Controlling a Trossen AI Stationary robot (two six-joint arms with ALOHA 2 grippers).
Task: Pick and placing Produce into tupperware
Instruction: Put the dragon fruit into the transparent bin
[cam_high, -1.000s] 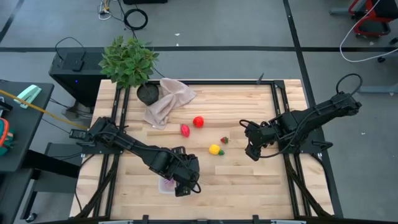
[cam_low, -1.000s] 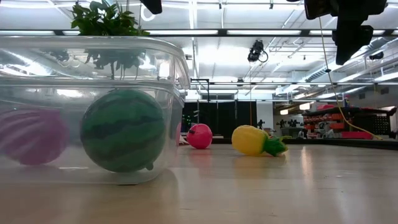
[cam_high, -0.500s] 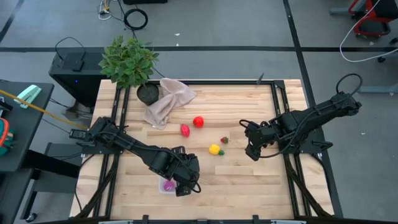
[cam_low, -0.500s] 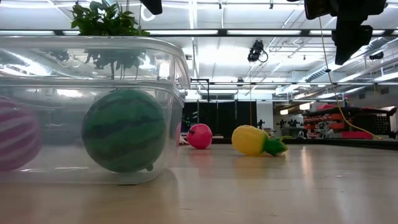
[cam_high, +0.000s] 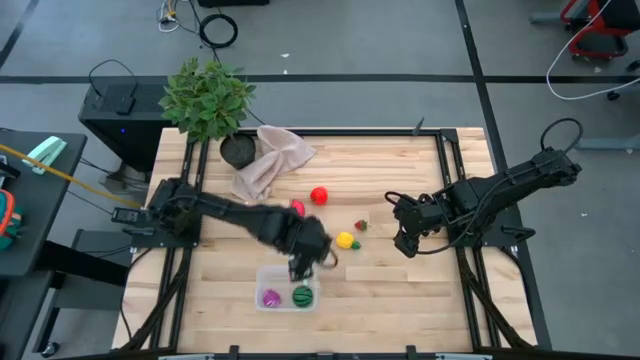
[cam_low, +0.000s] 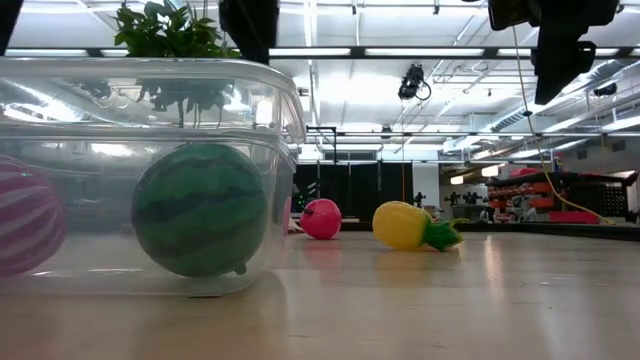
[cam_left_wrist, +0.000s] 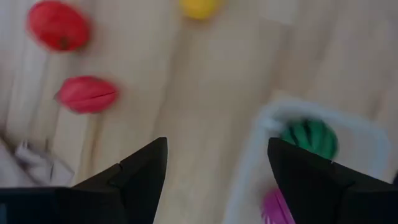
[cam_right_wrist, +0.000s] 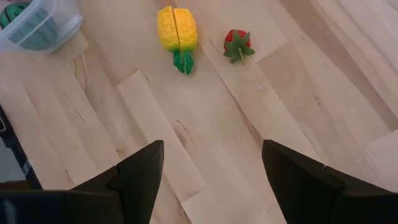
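The clear tupperware tub sits near the table's near edge and holds a green striped ball and a purple ball; both show through its wall. On the wood lie a red tomato, a pinkish-red fruit, a yellow pineapple and a strawberry. My left gripper hangs open just beyond the tub's far rim, holding nothing. My right gripper waits open to the right of the strawberry, above bare wood.
A leafy potted plant stands at the far left corner with a beige cloth lying beside it. Black rails run along the table's left and right sides. Bare wood lies between the tub and the right gripper.
My left gripper has pulled away from over the tub, moving level toward the far edge, so the tub and both balls now show from above. The purple ball rolled a little inside the tub, then settled. The right arm kept still.
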